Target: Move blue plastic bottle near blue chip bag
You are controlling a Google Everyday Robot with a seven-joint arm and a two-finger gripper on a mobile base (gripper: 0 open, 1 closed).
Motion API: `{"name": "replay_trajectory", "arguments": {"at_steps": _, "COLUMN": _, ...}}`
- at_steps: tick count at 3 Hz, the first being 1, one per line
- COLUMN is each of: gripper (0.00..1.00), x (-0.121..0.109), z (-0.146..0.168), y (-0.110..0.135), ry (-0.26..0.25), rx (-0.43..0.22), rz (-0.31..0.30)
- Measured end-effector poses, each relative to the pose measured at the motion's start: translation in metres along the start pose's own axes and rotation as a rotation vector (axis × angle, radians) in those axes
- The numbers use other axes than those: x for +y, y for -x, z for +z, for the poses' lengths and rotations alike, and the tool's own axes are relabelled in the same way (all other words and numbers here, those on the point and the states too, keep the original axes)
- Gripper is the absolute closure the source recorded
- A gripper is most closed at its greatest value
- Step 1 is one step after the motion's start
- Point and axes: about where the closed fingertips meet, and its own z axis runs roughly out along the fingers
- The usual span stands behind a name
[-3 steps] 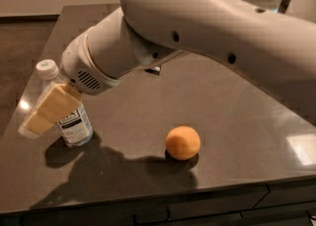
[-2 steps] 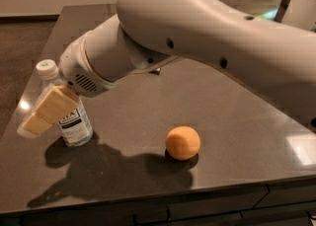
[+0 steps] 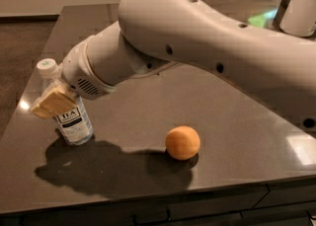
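The blue plastic bottle (image 3: 73, 124), clear with a white cap and a "TEA" label, is on the dark table (image 3: 148, 106) near its left edge and leans to the left. My gripper (image 3: 55, 102) is at the bottle's upper body. One tan finger pad (image 3: 52, 102) lies across the bottle's front, and the other finger is hidden behind it. The gripper is still closing around the bottle. The bottle's base is at or just above the tabletop. The big arm reaches in from the right and covers much of the table. The blue chip bag is out of view.
An orange ball (image 3: 182, 142) lies on the table right of the bottle, toward the front edge. A white cylindrical object (image 3: 302, 5) stands at the far right corner, with a green patch (image 3: 261, 20) beside it. The table's left edge is close to the bottle.
The arm's upper links have moved only a little. The bottle and gripper have barely shifted.
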Motion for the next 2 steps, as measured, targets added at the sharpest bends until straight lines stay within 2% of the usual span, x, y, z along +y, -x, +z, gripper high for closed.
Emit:
{"name": "replay_trajectory", "arguments": {"at_steps": 1, "gripper": 0.65, "x": -0.008, "z": -0.006, "y": -0.003, "ry": -0.012, "rx": -0.002, "rz": -0.005}}
{"name": "replay_trajectory", "arguments": {"at_steps": 2, "gripper": 0.88, "x": -0.036, "z": -0.025, "y": -0.003, "ry": -0.048, "rx": -0.007, "rz": 0.033}}
